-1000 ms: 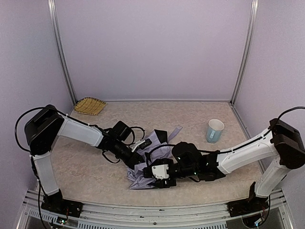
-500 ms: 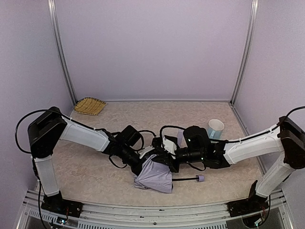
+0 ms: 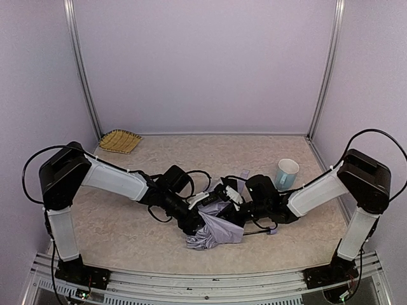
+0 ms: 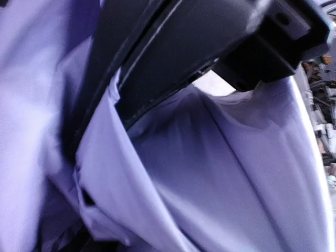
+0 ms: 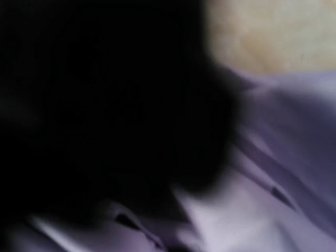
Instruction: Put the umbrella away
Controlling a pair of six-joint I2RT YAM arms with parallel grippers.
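Umbrella [image 3: 216, 230] lies half-collapsed on the counter [image 3: 114, 223], near the front edge and between the two arms. Its pale canopy [image 4: 220, 173] is bunched in loose folds. The thin black shaft [image 3: 255, 232] runs out to the right and ends in the small handle [image 3: 272, 232]. The cup [image 3: 287, 173] stands well apart, behind and to the right.

The left end effector [image 3: 202, 215] is buried in the cloth on the left side. Its wrist view shows dark fingers with fabric draped over them, but whether they are apart or gripping cannot be told. The right end effector [image 3: 227, 202] is closed against the canopy's upper edge. Its own view is too dark and blurred to show whether a fold is caught.

The umbrella is probably light. The fabric looks soft and slippery, so it is likely to slide or billow rather than hold its shape. The shaft and handle are the stiff parts and look like the surest place to take hold. The canopy needs gathering rather than pinching.
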